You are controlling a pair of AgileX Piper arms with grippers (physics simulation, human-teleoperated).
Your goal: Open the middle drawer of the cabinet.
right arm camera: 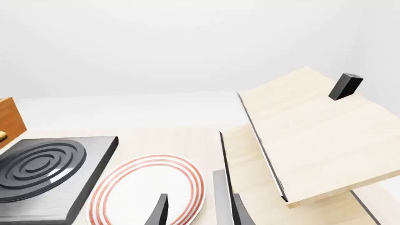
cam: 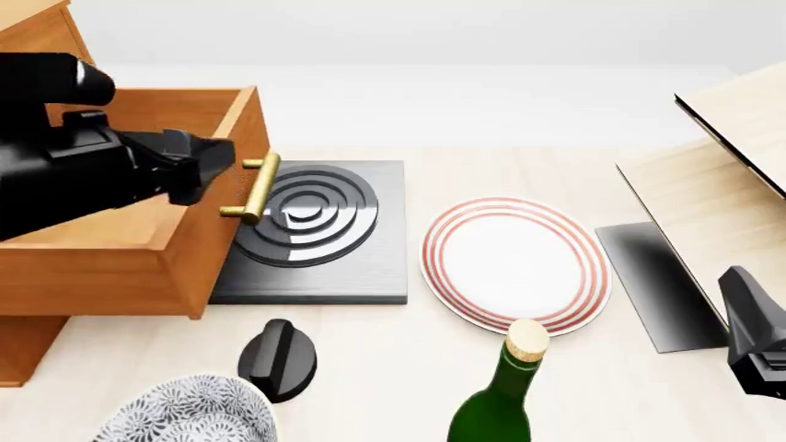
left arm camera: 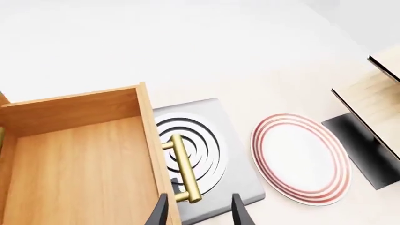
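Middle drawer (cam: 135, 249), pulled out at the front view's left, overhangs the black hob (cam: 322, 230); its brass handle (cam: 256, 189) projects over the rings. Left end effector (left arm camera: 198, 211), fingers apart, flanks the handle's near end without touching. Right end effector (right arm camera: 198, 211), fingers apart, hovers at lower right beside the striped plate (cam: 516, 262).

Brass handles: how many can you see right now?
2. One is on the front of the pulled-out drawer, above the hob's left edge. A bit of another shows at the left edge of the left wrist view.
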